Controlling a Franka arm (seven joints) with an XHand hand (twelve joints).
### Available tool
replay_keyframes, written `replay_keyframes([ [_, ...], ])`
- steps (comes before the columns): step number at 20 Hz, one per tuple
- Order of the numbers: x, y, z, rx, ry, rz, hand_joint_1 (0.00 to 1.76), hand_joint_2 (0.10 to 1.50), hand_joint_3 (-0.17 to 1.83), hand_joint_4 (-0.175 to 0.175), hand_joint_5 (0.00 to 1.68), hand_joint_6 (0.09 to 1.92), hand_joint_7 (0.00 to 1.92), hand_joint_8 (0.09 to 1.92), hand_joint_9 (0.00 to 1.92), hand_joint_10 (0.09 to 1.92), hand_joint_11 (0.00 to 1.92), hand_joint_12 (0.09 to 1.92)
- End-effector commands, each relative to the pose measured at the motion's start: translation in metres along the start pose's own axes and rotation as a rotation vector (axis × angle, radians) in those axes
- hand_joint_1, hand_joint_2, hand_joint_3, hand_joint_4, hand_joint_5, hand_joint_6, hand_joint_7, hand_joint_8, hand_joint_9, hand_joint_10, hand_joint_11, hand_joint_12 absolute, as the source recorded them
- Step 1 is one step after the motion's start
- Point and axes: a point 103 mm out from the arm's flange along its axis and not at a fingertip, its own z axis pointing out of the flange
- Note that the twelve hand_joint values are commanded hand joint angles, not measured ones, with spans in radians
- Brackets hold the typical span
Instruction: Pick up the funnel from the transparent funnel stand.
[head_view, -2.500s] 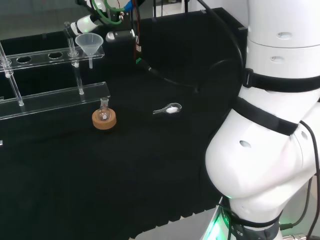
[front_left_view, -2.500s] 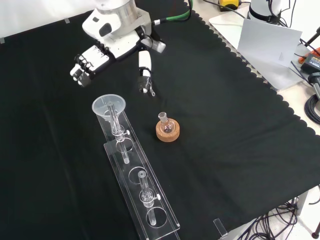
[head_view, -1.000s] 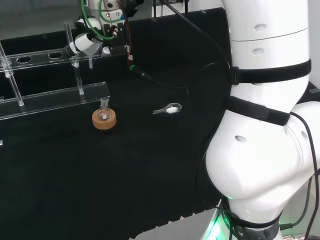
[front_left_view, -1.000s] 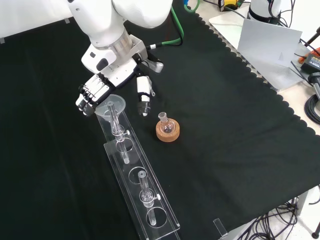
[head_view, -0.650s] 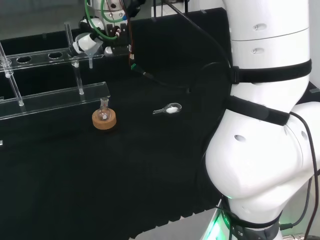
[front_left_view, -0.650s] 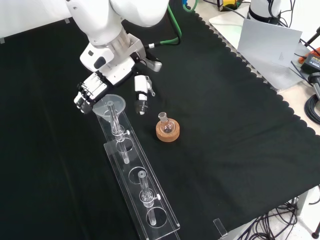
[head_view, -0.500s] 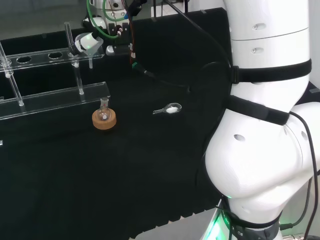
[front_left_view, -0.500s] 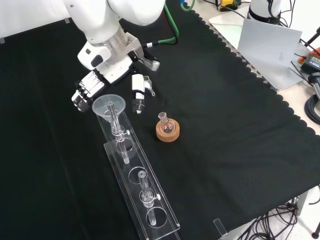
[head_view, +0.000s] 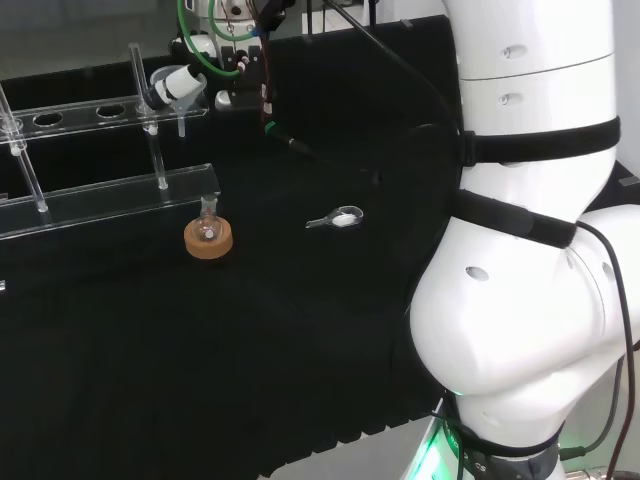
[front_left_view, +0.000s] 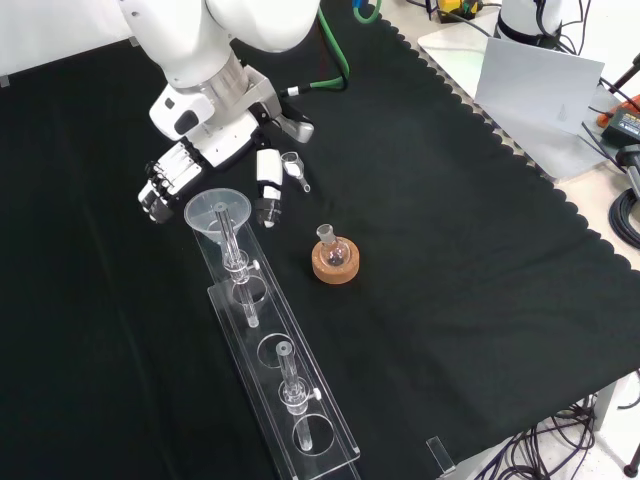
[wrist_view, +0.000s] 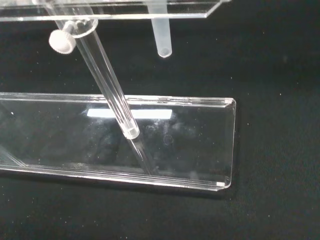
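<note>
The fingers are bent a little but not closed on anything, grouped to the left of the funnel in the front view, while the thumb points down on the funnel's right side. The hand thus straddles the funnel's rim with a gap on either side; whether a fingertip touches the rim cannot be told.

The funnel sits in the end hole of the stand, at the end nearest the hand, its wide mouth up. In the wrist view its stem hangs through the upper shelf and ends above the stand's base plate without reaching it. A clear post with a white knob rises from that plate beside the stem.

In the head view the funnel shows at the right end of the stand, with a white finger across the front of its mouth, the tip reaching to the left as that view shows it.

A small flask stands upright in a cork ring on the bench, to the right of the stand in the front view and apart from it. A small clear scoop lies on the cloth just beside the thumb; in the head view the scoop holds something white.
</note>
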Motion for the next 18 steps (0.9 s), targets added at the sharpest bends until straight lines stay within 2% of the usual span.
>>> replay_keyframes([
  [1, -0.002, 0.001, 0.003, 0.007, 0.011, -0.002, 0.40, 0.73, 0.02, -0.012, 0.00, 0.09, 0.01, 0.09, 0.00, 0.09, 0.00, 0.46],
  [8, -0.005, 0.003, 0.002, 0.001, 0.008, -0.004, 0.45, 0.74, 0.02, -0.017, 0.00, 0.09, 0.01, 0.09, 0.00, 0.09, 0.00, 0.47],
  [14, -0.009, 0.008, 0.000, -0.017, -0.005, 0.002, 0.46, 0.74, 0.02, -0.025, 0.00, 0.09, 0.04, 0.09, 0.02, 0.09, 0.00, 0.61],
  [18, -0.013, 0.009, 0.000, -0.006, -0.011, 0.007, 0.47, 0.75, 0.02, -0.027, 0.00, 0.09, 0.05, 0.09, 0.03, 0.09, 0.00, 0.68],
])
